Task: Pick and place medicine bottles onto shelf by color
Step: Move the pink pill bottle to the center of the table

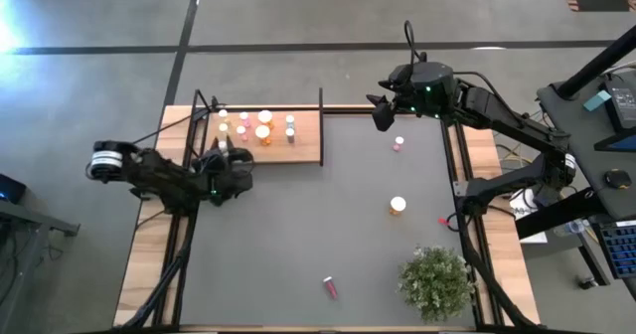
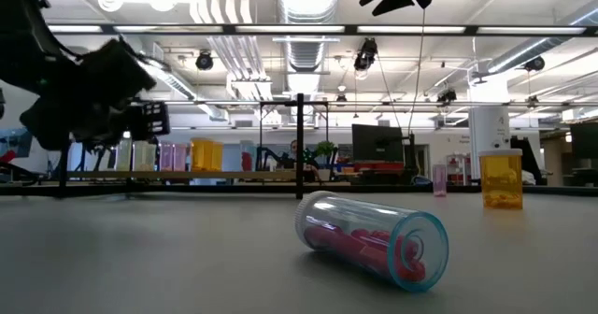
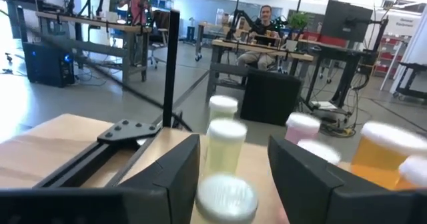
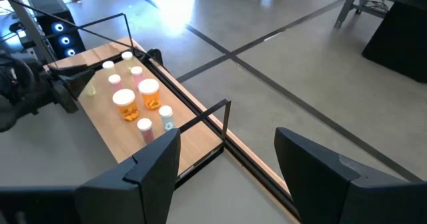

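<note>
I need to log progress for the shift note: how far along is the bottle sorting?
About eight bottles already stand on the shelf. The left gripper is at the shelf's left end, fingers apart around a yellow-green bottle. Still on the table: a pink bottle, an orange bottle and a fallen red bottle. The right gripper hangs open, empty.

Worktop (image 1: 298,225): dark grey surface, light-wood edge strips. Shelf (image 1: 303,140): pale wood, black frame. Bottles on shelf (image 1: 260,127): white caps; bodies orange, pink and pale yellow-green. Loose bottles: one orange, white cap (image 1: 397,206); one small pink, white cap (image 1: 398,143); one clear with pink-red contents, lying down (image 2: 372,238). Plant (image 1: 435,281): bushy green. Left gripper (image 3: 233,177) and right gripper (image 4: 227,171): black.
</note>
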